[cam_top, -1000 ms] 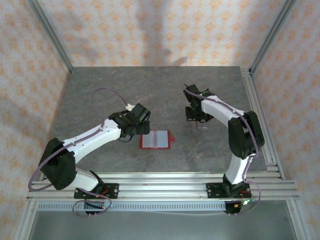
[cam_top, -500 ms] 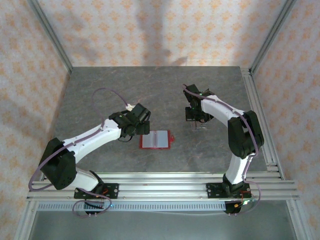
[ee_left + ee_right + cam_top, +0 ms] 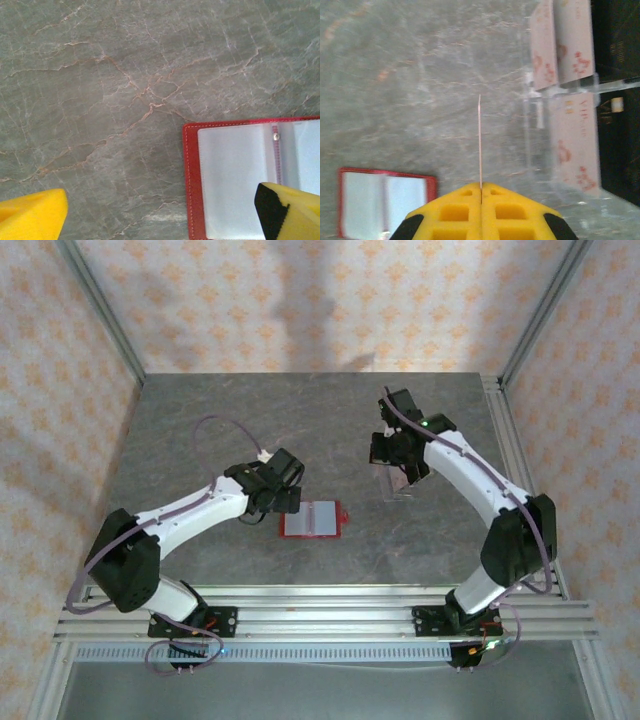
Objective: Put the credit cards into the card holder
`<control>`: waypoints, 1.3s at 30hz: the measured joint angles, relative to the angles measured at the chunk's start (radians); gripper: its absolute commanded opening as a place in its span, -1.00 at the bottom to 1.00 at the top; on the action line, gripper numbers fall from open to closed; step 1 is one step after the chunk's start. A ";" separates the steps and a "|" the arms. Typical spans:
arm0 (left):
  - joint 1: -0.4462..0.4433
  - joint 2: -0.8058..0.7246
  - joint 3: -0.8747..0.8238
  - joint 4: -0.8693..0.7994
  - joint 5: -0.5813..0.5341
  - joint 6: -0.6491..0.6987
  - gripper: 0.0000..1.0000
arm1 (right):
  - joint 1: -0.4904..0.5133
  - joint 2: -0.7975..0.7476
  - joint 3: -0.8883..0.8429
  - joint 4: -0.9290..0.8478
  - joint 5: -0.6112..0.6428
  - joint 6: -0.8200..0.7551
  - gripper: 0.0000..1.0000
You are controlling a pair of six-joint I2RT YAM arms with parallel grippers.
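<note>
Credit card [image 3: 480, 140], thin pale-pink rectangle, pinched edge-on in right claw [image 3: 481, 187], likely for slotting. Red folding card holder [image 3: 235, 180] lies open; left claw [image 3: 157, 215] wide over its edge.

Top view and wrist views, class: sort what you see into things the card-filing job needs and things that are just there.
Job: card holder, open; credit card gripped edge-on by right gripper; spare credit cards; left gripper, open.
Just there: clear stand holding the spares; table; patterned walls; metal rails.
</note>
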 measured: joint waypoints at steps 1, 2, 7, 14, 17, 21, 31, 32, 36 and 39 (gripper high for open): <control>0.000 0.003 0.000 0.000 0.000 0.013 1.00 | 0.018 -0.022 -0.019 0.026 -0.018 0.025 -1.00; -0.001 0.006 0.000 0.000 0.000 0.021 1.00 | 0.036 -0.041 -0.040 0.050 -0.031 0.045 -1.00; -0.010 0.009 -0.040 0.002 -0.001 0.050 1.00 | 0.161 -0.129 -0.208 0.216 -0.087 0.181 -1.00; -0.055 0.022 -0.114 0.009 -0.001 0.049 1.00 | 0.286 -0.146 -0.455 0.476 -0.112 0.372 -1.00; -0.074 0.043 -0.116 0.024 -0.002 0.045 1.00 | 0.312 -0.143 -0.495 0.552 -0.112 0.418 -1.00; -0.089 0.074 -0.116 0.042 -0.009 0.038 1.00 | 0.333 -0.135 -0.513 0.642 -0.116 0.453 -1.00; -0.100 0.141 -0.101 0.043 -0.074 0.008 1.00 | 0.337 -0.044 -0.558 0.746 -0.130 0.467 -1.00; -0.100 0.142 -0.101 0.042 -0.082 0.005 0.99 | 0.337 -0.037 -0.565 0.748 -0.130 0.465 -1.00; -0.101 0.142 -0.103 0.042 -0.111 -0.023 1.00 | 0.337 -0.030 -0.602 0.752 -0.125 0.453 -1.00; -0.101 0.142 -0.115 0.043 -0.118 -0.045 1.00 | 0.337 -0.027 -0.621 0.754 -0.111 0.443 -1.00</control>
